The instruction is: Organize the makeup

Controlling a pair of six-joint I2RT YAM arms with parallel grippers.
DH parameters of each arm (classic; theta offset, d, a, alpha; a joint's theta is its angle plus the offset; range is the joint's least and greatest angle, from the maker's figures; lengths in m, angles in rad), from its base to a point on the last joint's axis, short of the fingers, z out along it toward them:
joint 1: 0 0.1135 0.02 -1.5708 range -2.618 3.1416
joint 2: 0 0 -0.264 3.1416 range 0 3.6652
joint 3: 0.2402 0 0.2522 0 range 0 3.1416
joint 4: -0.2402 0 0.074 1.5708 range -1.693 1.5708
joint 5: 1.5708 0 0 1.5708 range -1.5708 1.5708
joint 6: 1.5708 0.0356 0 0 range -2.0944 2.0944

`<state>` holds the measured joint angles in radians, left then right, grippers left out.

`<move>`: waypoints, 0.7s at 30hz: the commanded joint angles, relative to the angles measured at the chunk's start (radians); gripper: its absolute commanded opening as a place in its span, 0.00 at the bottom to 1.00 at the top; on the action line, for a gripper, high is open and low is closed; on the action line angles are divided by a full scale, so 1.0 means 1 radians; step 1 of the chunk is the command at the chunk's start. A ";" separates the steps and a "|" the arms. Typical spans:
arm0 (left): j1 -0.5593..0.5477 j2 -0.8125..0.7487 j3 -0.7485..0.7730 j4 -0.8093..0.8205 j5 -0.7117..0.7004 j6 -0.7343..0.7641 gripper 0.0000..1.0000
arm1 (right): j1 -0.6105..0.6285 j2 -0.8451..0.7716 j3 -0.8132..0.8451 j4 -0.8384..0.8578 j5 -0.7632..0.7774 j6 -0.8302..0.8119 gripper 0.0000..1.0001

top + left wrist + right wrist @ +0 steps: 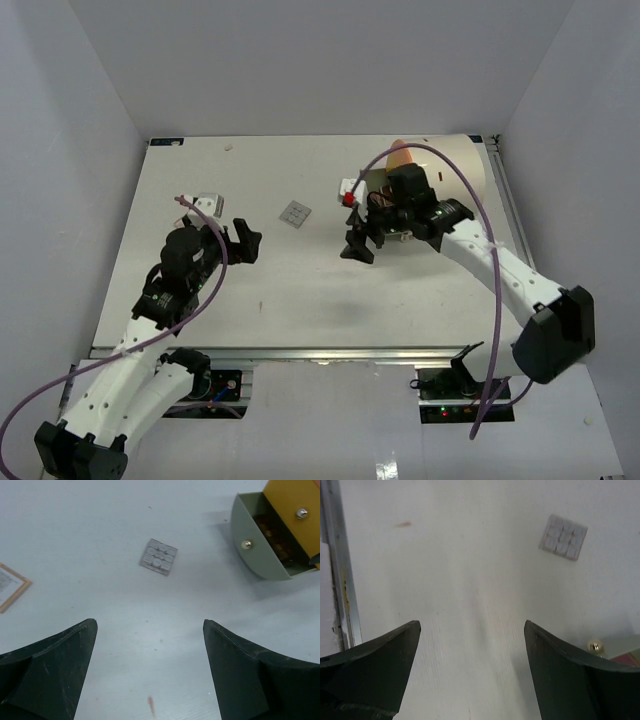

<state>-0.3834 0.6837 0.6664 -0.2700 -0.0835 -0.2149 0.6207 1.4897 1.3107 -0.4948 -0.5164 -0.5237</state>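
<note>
**a:** ok so where's the makeup at right now?

**b:** there's a small grey square palette with little round pans (294,212) (158,556) (563,536). it's lying flat on the white desk (300,300), out between the two arms, nothing touching it.

**a:** and the tools?

**b:** left tool (245,240) (149,625) is spread wide and empty, aimed at the palette but well apart from it. right tool (358,245) (472,625) is spread wide too, nothing in it, over bare desk next to the curved grey-green container with an orange front (255,555). there's brownish stuff inside, can't tell what.
</note>
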 commanded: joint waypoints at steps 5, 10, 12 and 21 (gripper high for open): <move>0.048 -0.075 -0.008 0.031 -0.078 0.071 0.98 | 0.154 0.629 0.559 -0.058 0.510 0.214 0.90; 0.062 -0.097 -0.014 0.034 -0.054 0.068 0.98 | 0.154 0.860 0.799 -0.064 0.504 0.203 0.90; 0.067 -0.101 -0.015 0.035 -0.039 0.070 0.98 | 0.152 0.889 0.813 -0.017 0.530 0.202 0.90; 0.090 -0.113 -0.016 0.041 0.007 0.070 0.98 | 0.123 0.924 0.794 0.114 0.575 0.204 0.90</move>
<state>-0.3033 0.5819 0.6512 -0.2480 -0.1108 -0.1535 0.7708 2.4090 2.0680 -0.4561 0.0511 -0.3216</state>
